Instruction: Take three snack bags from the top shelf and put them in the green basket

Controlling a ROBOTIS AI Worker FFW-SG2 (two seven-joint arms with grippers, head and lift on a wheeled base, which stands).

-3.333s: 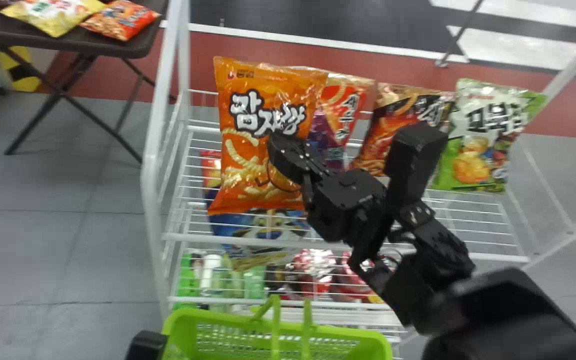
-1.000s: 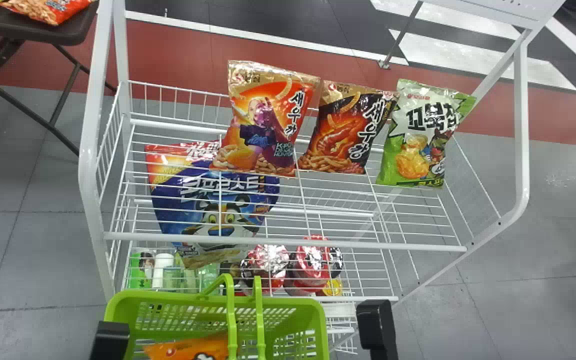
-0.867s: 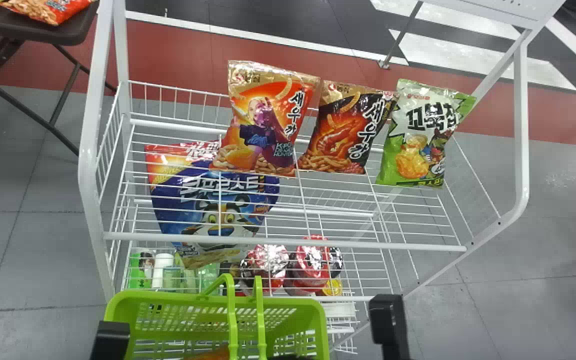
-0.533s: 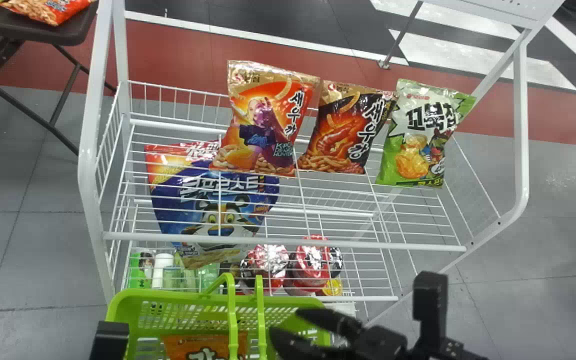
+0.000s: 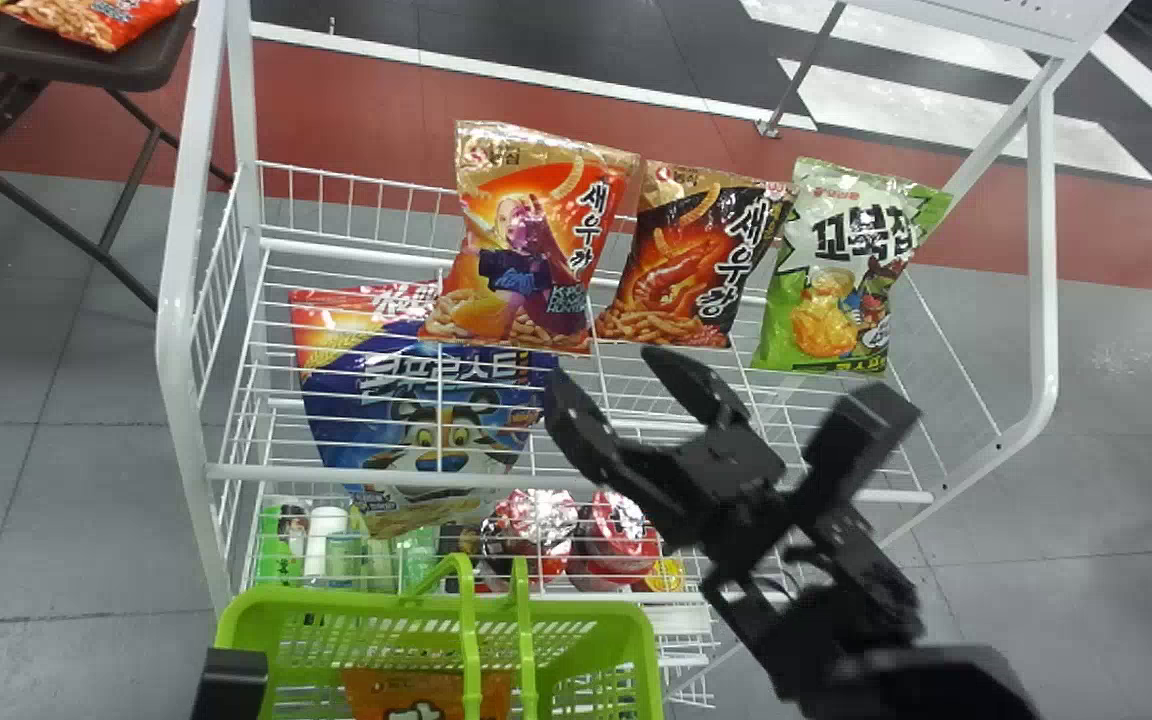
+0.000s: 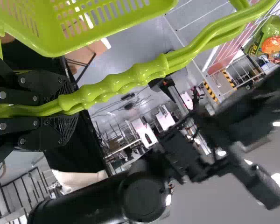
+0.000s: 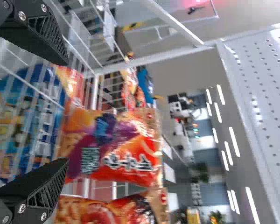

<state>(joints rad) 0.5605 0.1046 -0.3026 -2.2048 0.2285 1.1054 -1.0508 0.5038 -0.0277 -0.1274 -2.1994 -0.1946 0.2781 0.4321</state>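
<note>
Near 3 snack bags (image 5: 693, 262), right jaws (image 5: 603, 367), come from basket (image 5: 588, 607), gape wide, empty; left jaws (image 5: 233, 684) clamp handles (image 6: 123, 85).

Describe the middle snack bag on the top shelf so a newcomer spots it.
Find the white wire rack, then the row of three on its top shelf. Target: the middle bag, gold at its upper edge. Its black and red front separates it from the orange bag with a purple figure, left, and the green and white bag, right.
</note>
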